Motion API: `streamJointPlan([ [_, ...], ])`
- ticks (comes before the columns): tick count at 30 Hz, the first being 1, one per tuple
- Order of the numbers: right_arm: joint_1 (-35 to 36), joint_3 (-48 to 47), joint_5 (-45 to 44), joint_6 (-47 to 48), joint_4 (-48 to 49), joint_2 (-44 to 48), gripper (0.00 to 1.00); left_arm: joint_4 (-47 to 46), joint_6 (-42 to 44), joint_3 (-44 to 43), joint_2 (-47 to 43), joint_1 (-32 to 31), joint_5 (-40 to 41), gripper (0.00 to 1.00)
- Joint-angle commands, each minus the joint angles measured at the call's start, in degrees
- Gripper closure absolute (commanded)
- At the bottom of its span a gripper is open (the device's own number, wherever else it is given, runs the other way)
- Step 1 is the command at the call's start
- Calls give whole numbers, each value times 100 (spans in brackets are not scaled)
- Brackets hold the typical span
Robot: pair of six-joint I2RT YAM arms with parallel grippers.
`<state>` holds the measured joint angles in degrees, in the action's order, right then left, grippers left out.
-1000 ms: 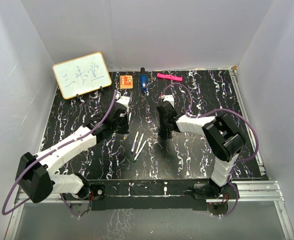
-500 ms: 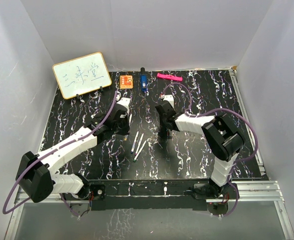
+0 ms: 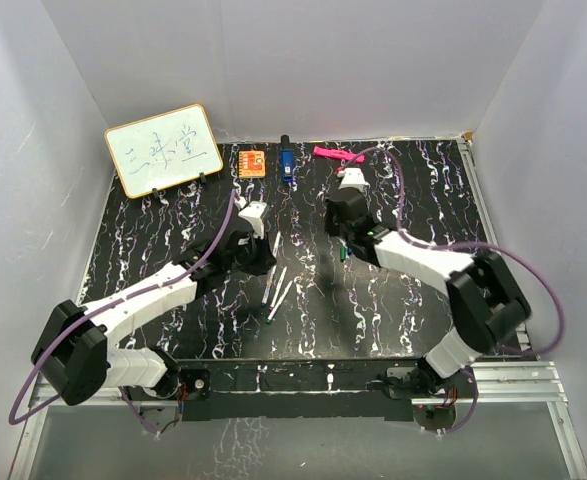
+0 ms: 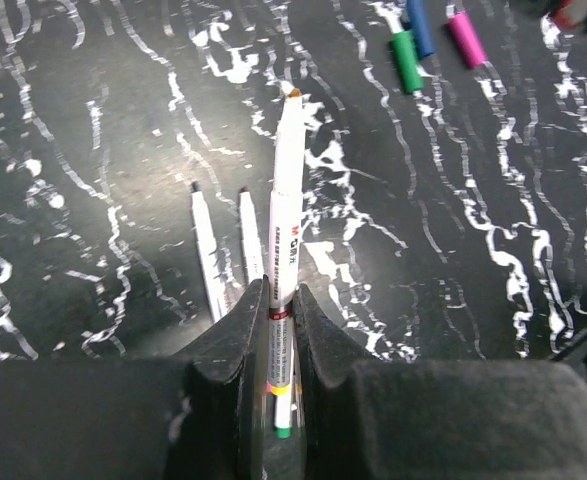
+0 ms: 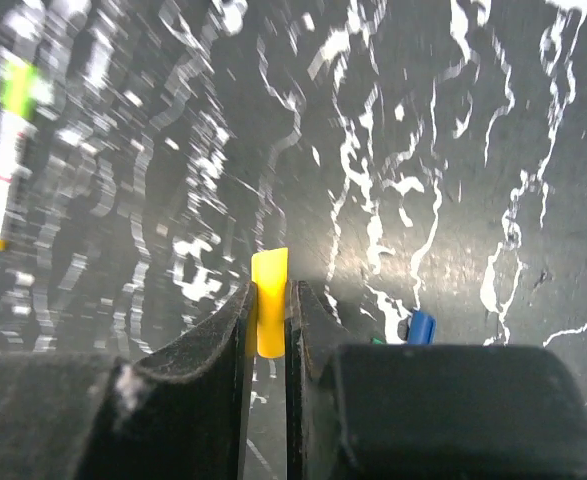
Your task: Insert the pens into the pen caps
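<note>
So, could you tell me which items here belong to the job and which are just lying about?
Job: thin white-barrelled marker pens; short coloured plastic caps.
Lying about: wood-framed whiteboard, orange square block, dark blue block, pink bar.

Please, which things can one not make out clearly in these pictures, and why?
1. Right wrist view: the pen at the left edge is smeared by motion blur.
2. Right wrist view: the blue cap is half hidden behind the right gripper.
3. Top view: the yellow cap it holds is too small to see.
</note>
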<state>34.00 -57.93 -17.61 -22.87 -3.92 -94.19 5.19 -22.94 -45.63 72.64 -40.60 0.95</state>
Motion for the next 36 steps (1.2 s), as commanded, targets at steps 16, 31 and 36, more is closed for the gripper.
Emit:
streamJointPlan([
  [16,-57,2289,937,-637,4089,2658,100,-3122,-949,153,871,-281,-1809,100],
  [31,-59,3217,1259,-1103,5646,2948,100,-4030,-1397,143,1005,-312,-2271,100],
  [36,-60,3348,1261,-1210,6123,2868,100,-4120,-1489,112,1099,-317,-2416,100],
])
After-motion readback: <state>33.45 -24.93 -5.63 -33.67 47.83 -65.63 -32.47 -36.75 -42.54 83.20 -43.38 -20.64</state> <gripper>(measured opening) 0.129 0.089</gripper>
